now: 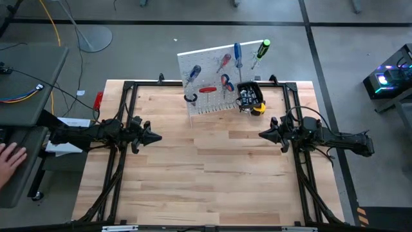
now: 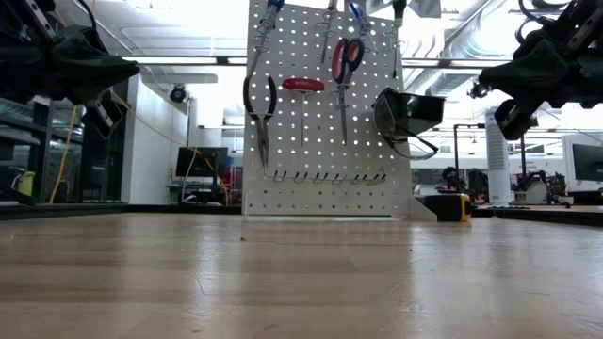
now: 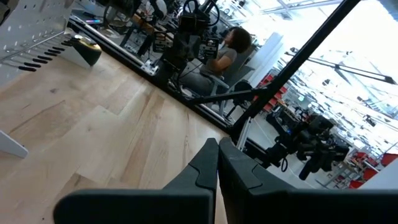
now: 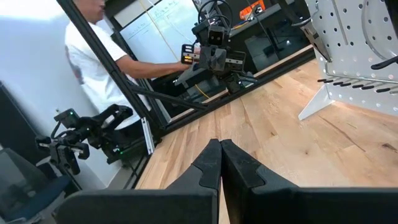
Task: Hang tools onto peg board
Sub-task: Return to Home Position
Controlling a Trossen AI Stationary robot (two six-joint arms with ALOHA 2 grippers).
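Both grippers hang empty over the table, with the tools up on the board at the back

A person's hand (image 1: 11, 156) lies off the left side of the wooden table (image 1: 212, 187). The left gripper (image 1: 153, 136) hovers above the table's left part, fingers pressed together on nothing. The right gripper (image 1: 262, 135) faces it from the right, well apart, and is likewise closed and empty. Beyond them, at the far edge, the white peg board (image 1: 209, 77) stands upright. On it hang dark-handled pliers (image 2: 261, 104), a red-handled screwdriver (image 2: 303, 85), scissors (image 2: 345, 56), a blue screwdriver (image 1: 237, 53) and a green-black screwdriver (image 1: 262, 49), with a black bin (image 1: 248, 94) on its right part. A yellow tape measure (image 2: 456, 205) sits on the table just beside the board's right foot
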